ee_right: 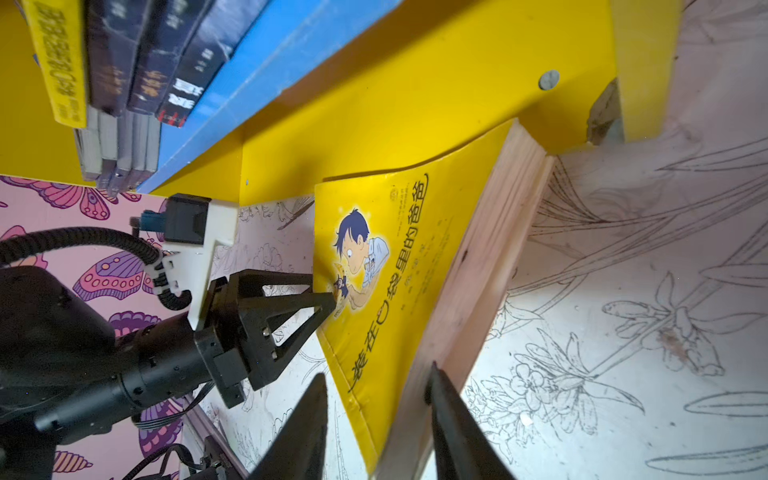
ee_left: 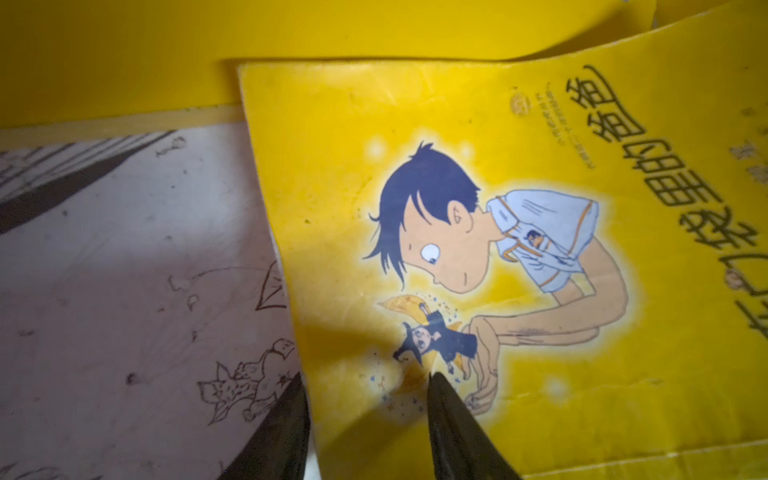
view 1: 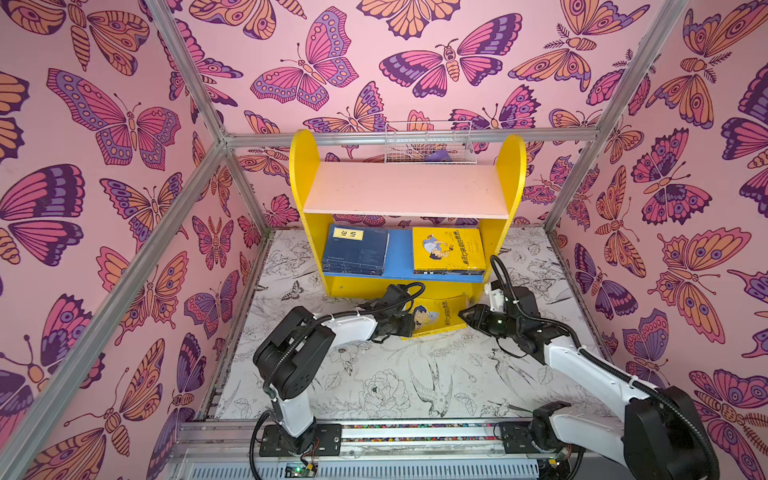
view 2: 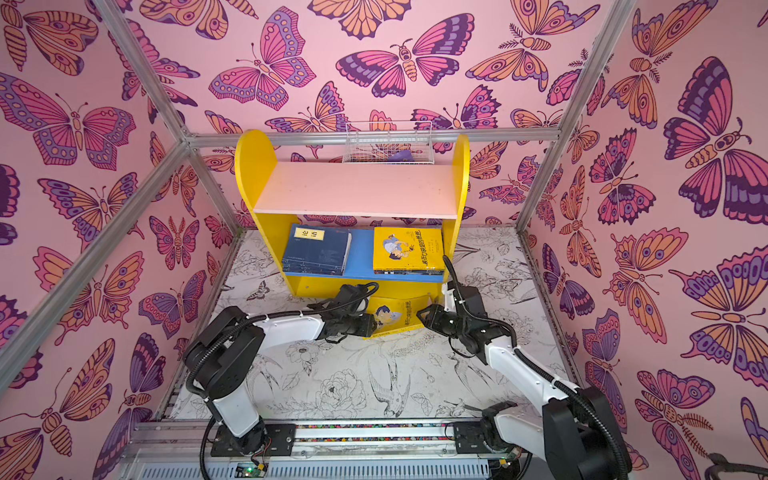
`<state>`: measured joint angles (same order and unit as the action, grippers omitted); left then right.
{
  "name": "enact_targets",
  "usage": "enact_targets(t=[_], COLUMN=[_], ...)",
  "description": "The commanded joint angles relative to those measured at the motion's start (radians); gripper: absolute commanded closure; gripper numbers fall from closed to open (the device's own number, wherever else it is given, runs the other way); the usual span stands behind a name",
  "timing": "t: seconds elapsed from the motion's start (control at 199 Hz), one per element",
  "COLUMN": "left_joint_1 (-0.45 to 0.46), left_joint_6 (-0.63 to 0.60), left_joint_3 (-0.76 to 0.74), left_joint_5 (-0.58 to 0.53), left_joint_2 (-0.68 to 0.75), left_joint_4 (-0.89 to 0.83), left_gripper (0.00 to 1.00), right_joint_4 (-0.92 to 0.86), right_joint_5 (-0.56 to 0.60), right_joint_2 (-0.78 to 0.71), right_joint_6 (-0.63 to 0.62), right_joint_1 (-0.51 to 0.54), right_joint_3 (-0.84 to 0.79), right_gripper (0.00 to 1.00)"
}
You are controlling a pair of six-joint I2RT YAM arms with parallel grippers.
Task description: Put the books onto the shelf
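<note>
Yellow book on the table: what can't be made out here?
- Left claw grip on the yellow book: left wrist view shows it straddling the cover edge, contact unclear; its arm hides it in both top views.
- Right claw: likewise astride the page edge, right wrist view; contact unclear.
- Wire basket: purple item too small, top views.

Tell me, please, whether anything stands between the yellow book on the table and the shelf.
Nothing visible does: the yellow book lies against the shelf, whose blue board is open in front and pink board bare.
</note>
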<state>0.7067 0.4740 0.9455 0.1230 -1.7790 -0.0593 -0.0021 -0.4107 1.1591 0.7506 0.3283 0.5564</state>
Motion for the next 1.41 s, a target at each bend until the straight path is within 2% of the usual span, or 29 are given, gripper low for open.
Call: enact_targets(t=[0.0,0.186,0.343,0.544,0.625,0.725,0.887,1.008,1.118,1.214,1.401], left_joint_1=[0.019,0.019,0.019,0.019,0.019,0.019,0.010,-0.032,-0.070,-0.056,0.065], left_joint_6=[-0.042,-0.062,-0.066,-0.073,-0.077,-0.078,-0.066,-0.042,-0.059,-0.121,-0.252], left_joint_3=[-0.041,-0.083,-0.097,-0.100,-0.100,-0.106,-0.134,-0.176,-0.180,-0.170,-0.202], left_joint_5=[0.083,0.149,0.155,0.189,0.204,0.210,0.202,0.211,0.268,0.319,0.150], left_joint_2=[-0.018,0.026,0.053,0.049,0.047,0.055,0.098,0.176,0.263,0.350,0.578], left_joint_4=[-0.074,-0.005,0.007,0.029,0.038,0.045,0.060,0.077,0.032,-0.042,-0.119], left_gripper=[0.53,0.53,0.53,0.53,0.53,0.52,0.52,0.50,0.40,0.31,0.29], right_joint_4=[0.073,0.001,-0.040,0.004,0.011,0.010,-0.051,-0.141,-0.196,-0.221,-0.273], right_joint_5=[-0.076,0.029,0.111,0.064,0.054,0.066,0.087,0.082,0.076,0.086,0.083], right_joint_2=[0.017,0.073,0.080,0.130,0.148,0.147,0.087,0.007,-0.053,-0.074,-0.043], right_joint_6=[0.036,0.046,0.092,0.101,0.088,0.076,0.043,0.009,0.041,0.096,0.171], right_joint_1=[0.040,0.060,0.060,0.079,0.107,0.133,0.137,0.135,0.135,0.135,0.133], right_joint_3=[0.027,0.049,0.052,0.075,0.090,0.100,0.104,0.111,0.124,0.144,0.207], right_gripper=[0.63,0.66,0.69,0.75,0.82,1.00,1.00,1.00,1.00,1.00,1.00])
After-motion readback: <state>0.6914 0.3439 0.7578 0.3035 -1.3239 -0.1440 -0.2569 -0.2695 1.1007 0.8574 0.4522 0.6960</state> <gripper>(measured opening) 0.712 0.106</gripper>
